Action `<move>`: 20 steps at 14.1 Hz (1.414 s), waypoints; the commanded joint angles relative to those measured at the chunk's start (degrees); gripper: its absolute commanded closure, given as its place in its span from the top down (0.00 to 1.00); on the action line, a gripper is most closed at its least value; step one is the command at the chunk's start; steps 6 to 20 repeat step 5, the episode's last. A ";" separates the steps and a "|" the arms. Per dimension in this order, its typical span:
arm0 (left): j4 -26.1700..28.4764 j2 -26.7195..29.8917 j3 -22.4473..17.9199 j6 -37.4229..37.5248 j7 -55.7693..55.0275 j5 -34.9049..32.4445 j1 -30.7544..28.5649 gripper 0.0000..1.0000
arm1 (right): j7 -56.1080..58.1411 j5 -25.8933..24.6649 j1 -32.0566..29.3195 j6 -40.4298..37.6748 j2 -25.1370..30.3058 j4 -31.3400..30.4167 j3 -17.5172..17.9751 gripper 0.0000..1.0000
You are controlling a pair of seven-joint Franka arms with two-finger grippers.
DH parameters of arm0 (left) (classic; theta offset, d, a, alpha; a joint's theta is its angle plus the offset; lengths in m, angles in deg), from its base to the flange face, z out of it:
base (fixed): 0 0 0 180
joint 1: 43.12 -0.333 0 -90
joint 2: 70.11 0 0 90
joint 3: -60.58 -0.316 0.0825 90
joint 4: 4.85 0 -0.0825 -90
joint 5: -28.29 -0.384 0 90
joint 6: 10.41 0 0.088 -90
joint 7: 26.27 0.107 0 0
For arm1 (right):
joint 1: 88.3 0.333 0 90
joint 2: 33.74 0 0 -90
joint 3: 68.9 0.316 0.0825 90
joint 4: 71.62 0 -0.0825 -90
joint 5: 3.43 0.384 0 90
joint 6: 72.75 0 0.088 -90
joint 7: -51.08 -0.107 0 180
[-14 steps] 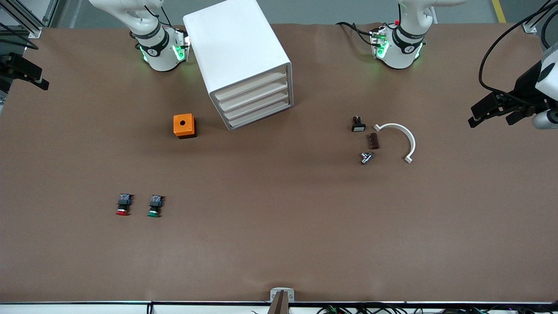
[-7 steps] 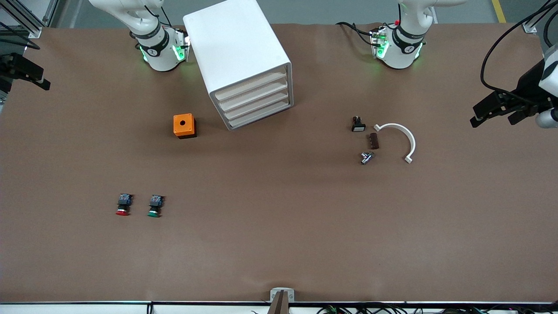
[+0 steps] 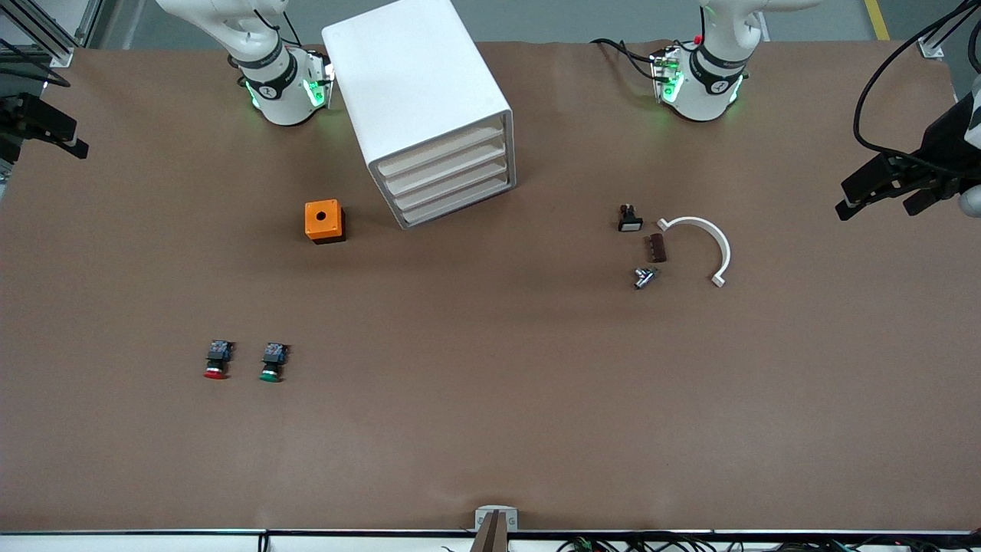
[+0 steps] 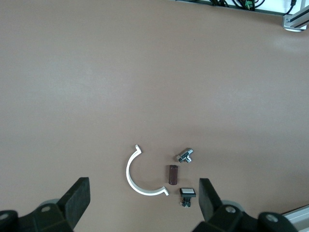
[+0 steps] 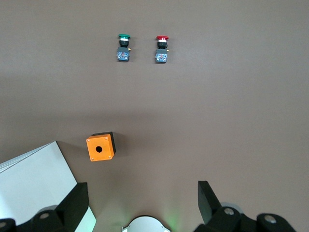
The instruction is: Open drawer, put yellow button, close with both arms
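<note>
We judge the top drawer (image 3: 442,150) of the cabinet (image 3: 418,100) light and slippery; hook its front lip. Left gripper (image 4: 145,200) and right gripper (image 5: 142,203) hang spread, well apart from the cabinet.

Robot lab: brown-covered table (image 3: 490,429), aluminium framing (image 3: 46,31), cables (image 3: 613,546).

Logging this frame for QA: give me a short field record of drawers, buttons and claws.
drawers: all four shut in the white boxy plastic cabinet; top drawer
yellow button: not in view
buttons: red-capped button beside green-capped button
box: orange square box with hole
left claw: open, empty, at the left arm's table end
right claw: open, empty, at the right arm's end
</note>
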 commanded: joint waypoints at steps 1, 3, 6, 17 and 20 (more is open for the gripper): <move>-0.90 -0.11 0.22 1.16 -0.19 -1.29 -0.08 0.99 | 1.02 -0.53 0.35 0.41 1.53 -1.28 -0.27 1.00; -0.90 -0.19 0.22 1.24 -0.19 -1.29 -0.08 0.99 | 3.04 -0.53 0.09 0.59 1.45 -1.10 -0.44 1.00; -0.90 -0.19 0.22 1.24 -0.19 -1.29 -0.08 1.00 | 3.14 -0.61 0.09 0.42 1.45 -1.01 -0.45 1.00; -0.90 -0.19 0.22 1.24 -0.19 -1.29 -0.08 1.00 | 3.14 -0.61 0.09 0.42 1.45 -1.01 -0.45 1.00; -0.90 -0.19 0.22 1.24 -0.19 -1.29 -0.08 1.00 | 3.14 -0.61 0.09 0.42 1.45 -1.01 -0.45 1.00</move>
